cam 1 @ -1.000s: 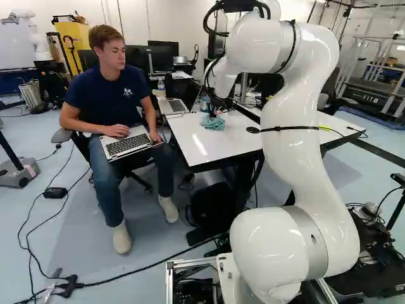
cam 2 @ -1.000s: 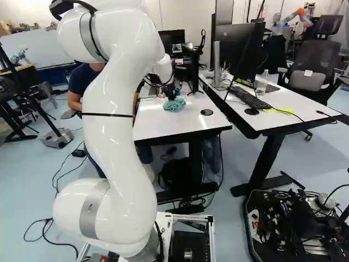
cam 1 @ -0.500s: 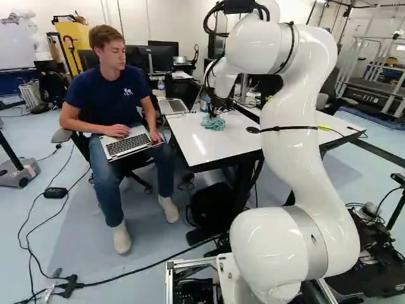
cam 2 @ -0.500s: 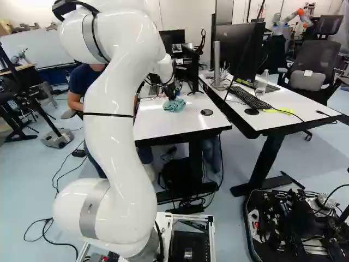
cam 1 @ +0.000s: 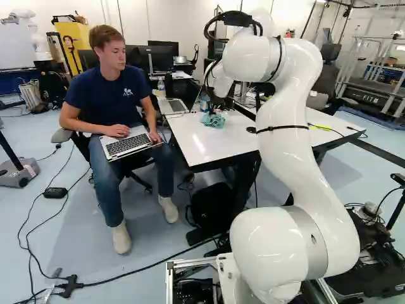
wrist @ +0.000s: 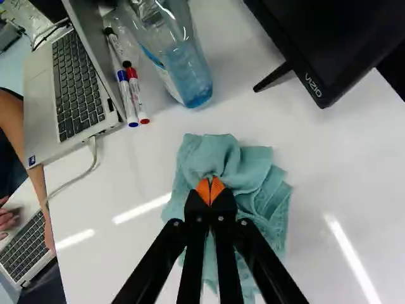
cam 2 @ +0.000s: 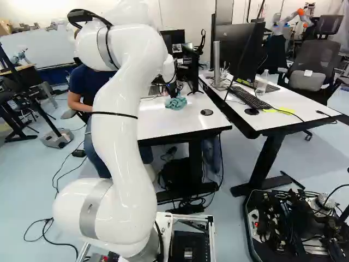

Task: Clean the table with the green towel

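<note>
The worktop (cam 1: pixel 202 142) is shared by all three views. It is faced from behind the arm (cam 1: pixel 285 145), left and right, slightly downward, and from close above at the wrist.

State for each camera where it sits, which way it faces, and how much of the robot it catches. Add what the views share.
Left base view: on the base, behind and left of the arm, facing ahead and slightly down towards the table; the arm rises right of the middle.
Right base view: behind and right of the arm, facing likewise; the arm rises left of the middle.
Wrist view: on the wrist, looking along the pincer at the towel; two fingers show.
Shared: table and towel, in all three.
</note>
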Available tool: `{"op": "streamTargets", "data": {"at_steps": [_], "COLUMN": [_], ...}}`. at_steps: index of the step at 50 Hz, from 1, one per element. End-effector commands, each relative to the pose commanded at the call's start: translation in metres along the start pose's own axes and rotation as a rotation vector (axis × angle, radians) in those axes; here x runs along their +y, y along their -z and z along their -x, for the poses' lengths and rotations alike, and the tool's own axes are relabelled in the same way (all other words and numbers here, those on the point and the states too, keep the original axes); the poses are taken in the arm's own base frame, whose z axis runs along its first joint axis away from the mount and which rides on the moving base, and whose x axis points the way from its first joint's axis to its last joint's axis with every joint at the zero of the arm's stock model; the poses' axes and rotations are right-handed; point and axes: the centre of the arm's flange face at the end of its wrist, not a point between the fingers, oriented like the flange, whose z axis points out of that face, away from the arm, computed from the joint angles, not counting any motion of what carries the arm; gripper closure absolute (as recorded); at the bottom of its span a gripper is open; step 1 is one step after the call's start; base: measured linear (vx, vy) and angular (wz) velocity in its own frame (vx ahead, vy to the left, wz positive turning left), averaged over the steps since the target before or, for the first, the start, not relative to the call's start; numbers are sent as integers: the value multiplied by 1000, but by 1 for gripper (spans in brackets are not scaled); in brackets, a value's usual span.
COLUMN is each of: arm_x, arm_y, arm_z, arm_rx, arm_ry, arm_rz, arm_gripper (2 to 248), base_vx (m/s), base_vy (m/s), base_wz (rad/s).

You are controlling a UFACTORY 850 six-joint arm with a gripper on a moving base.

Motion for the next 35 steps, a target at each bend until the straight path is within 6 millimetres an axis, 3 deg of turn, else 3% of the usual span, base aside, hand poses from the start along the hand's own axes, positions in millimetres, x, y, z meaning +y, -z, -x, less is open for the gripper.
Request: {"op": "streamTargets", "data": {"at_steps": [16, 35], "arm_x": [-18, -37], "arm_y": [-1, 14], "arm_z": [4, 28], "arm_rx": [-4, -36], "arm_ry": [21, 46], "arm_rz": [-14, -25], "arm_gripper": [228, 228], "base_vx": [0, 0], "base_vy": [0, 0], "base_wz": [0, 0]}}
